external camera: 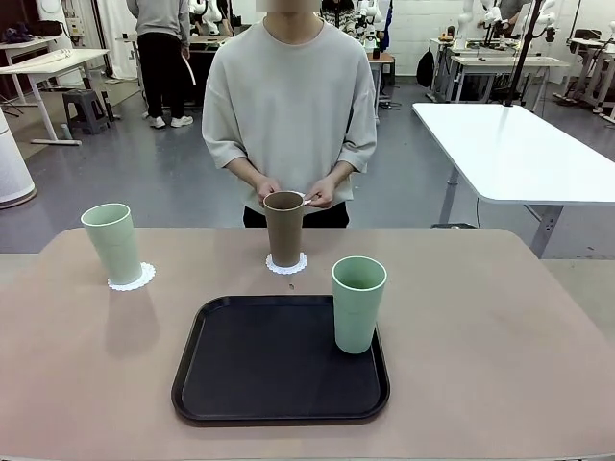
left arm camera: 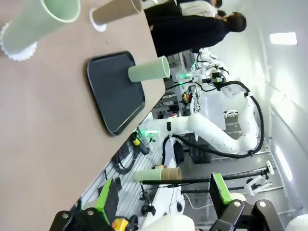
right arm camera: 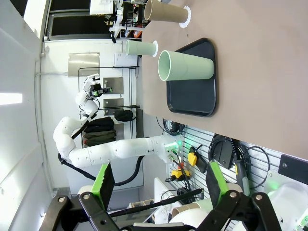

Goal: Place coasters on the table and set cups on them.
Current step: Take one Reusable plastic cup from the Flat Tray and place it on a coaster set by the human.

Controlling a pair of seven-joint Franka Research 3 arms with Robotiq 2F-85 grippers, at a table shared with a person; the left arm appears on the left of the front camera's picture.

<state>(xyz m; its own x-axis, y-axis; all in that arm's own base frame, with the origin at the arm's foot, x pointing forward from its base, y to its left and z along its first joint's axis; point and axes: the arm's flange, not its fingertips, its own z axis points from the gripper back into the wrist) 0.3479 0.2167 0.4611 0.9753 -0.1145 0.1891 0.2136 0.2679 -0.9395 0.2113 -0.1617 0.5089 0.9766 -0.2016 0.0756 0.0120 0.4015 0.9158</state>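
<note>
My left gripper hangs with its jaws spread wide and nothing between them, held back off the table. My right gripper is the same, wide apart and empty. Neither touches anything of the task.

Farther out, the black tray lies near my edge of the table. One pale green cup stands upright on its right-hand part, with no coaster under it that I can see.

Beyond the tray the brown cup stands on a lacy white coaster on the tan top. The person's right hand and left hand hover close behind its rim. Something thin and white sits at the left hand's fingers, perhaps the third coaster, but I cannot tell.

Off to my left the second pale green cup stands on its own coaster.

So I judge two of three settings done. What is left: a coaster laid on bare table, and the tray's cup lifted over and set on it
</note>
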